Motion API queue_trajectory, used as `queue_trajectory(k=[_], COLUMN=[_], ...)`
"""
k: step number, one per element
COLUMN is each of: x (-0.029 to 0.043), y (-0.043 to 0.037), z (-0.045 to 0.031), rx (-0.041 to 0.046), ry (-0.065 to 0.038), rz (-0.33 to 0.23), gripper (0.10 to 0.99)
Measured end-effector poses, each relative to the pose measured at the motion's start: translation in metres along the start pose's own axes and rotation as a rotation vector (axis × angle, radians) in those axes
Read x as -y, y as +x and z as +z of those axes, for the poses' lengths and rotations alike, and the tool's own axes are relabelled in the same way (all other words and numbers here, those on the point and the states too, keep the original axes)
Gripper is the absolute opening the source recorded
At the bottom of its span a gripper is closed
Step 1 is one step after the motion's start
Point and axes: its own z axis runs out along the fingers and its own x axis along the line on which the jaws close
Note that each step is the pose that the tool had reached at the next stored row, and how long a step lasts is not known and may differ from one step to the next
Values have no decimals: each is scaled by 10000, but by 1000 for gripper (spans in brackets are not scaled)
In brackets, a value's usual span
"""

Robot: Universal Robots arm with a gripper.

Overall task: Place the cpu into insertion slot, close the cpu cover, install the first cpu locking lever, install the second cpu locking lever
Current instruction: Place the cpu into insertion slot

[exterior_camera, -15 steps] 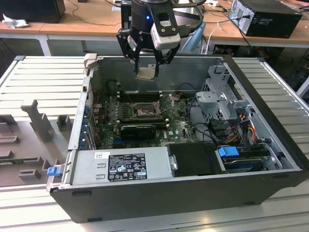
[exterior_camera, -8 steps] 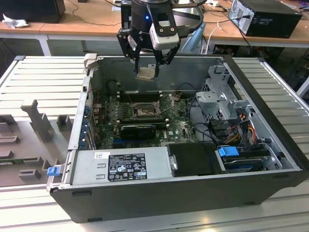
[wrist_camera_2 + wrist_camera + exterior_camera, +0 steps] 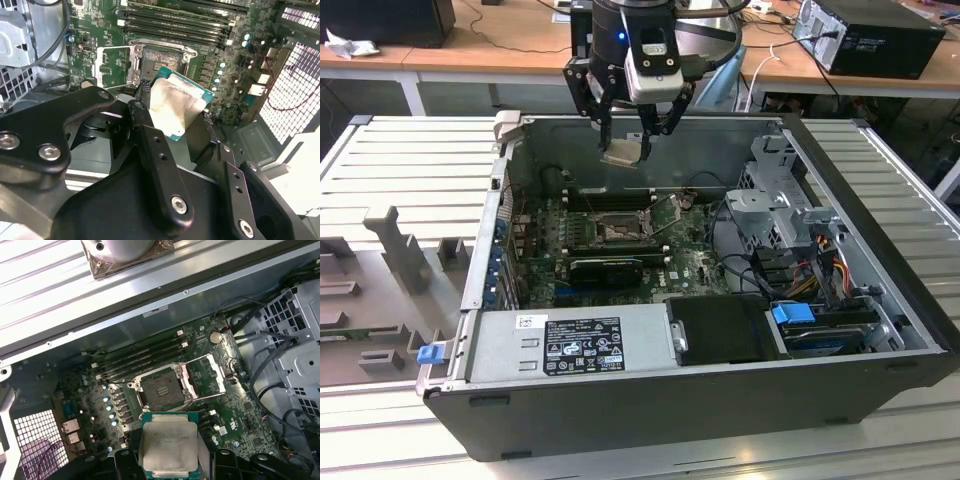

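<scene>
My gripper (image 3: 624, 148) hangs over the back of the open computer case, shut on the cpu (image 3: 622, 153), a flat square chip with a beige-silver face held roughly level. In both wrist views the cpu (image 3: 177, 102) (image 3: 170, 447) sits between the black fingers, well above the motherboard. The insertion slot (image 3: 161, 390) (image 3: 162, 57) (image 3: 619, 231) lies bare and open below, in front of the gripper in the exterior view. The cpu cover (image 3: 207, 375) (image 3: 116, 65) is swung open beside the slot, a thin silver frame with a square window.
Long black memory slots (image 3: 140, 357) run beside the socket. A power supply (image 3: 575, 345) fills the case's front, a drive cage (image 3: 785, 215) and cables (image 3: 760, 265) its right in the exterior view. The case's rear wall (image 3: 720, 140) stands behind the gripper. A grey foam tray (image 3: 380, 290) lies outside, left.
</scene>
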Motion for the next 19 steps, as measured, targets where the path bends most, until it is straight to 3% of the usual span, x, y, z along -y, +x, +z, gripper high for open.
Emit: queue_trajectory(k=[15, 19], x=[0, 0], y=[0, 0], z=[0, 0], rx=[94, 141], ry=[-24, -37], rz=[1087, 1631], gripper=[525, 525])
